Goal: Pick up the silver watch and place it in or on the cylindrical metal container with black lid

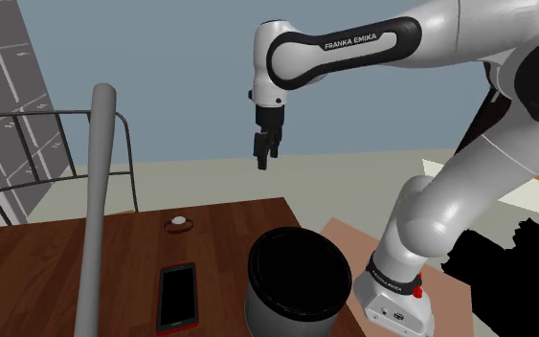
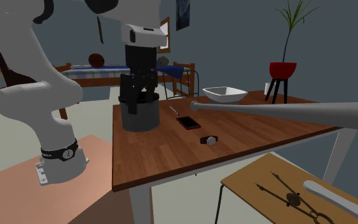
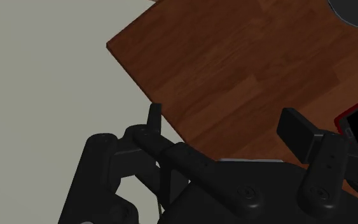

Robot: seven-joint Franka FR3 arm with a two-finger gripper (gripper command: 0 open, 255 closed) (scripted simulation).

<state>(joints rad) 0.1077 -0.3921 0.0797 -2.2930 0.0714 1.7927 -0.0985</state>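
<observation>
Brown wooden table point(image 1: 234, 222) carries everything that matters; stand sits at its near corner, which puts all the items inside reach. White arm point(image 1: 353, 43) stretched up and over the table, hand well above the surface, a height from which the wrist camera looks down on the wood and the table corner. A long grey pole point(image 1: 96, 191) crosses the foreground of the shoulder view; its footing isn't visible, and it looks closer to the camera than the work area, so probably no obstacle. Cylindrical container point(image 1: 294, 287), grey wall with a black lid on top, stands upright at the table edge nearest the stand. The closed lid makes setting the item on top the likely finish, not dropping it inside. White bowl point(image 2: 224, 95) at the far end of the table, well apart from the rest. Red-edged phone point(image 1: 176, 295) lies flat between container and target, touching neither. Gripper point(image 1: 265, 153) points downward, clear of every object. Fingers point(image 3: 296, 130) spread apart in the wrist view, nothing between them: released, ready for a descent. Silver watch point(image 1: 178, 224) lies flat on bare wood beyond the phone, well apart from the container, with free space all around it. Pick-up not yet begun; my judgement is that the hand must next travel across to the watch and lower.
</observation>
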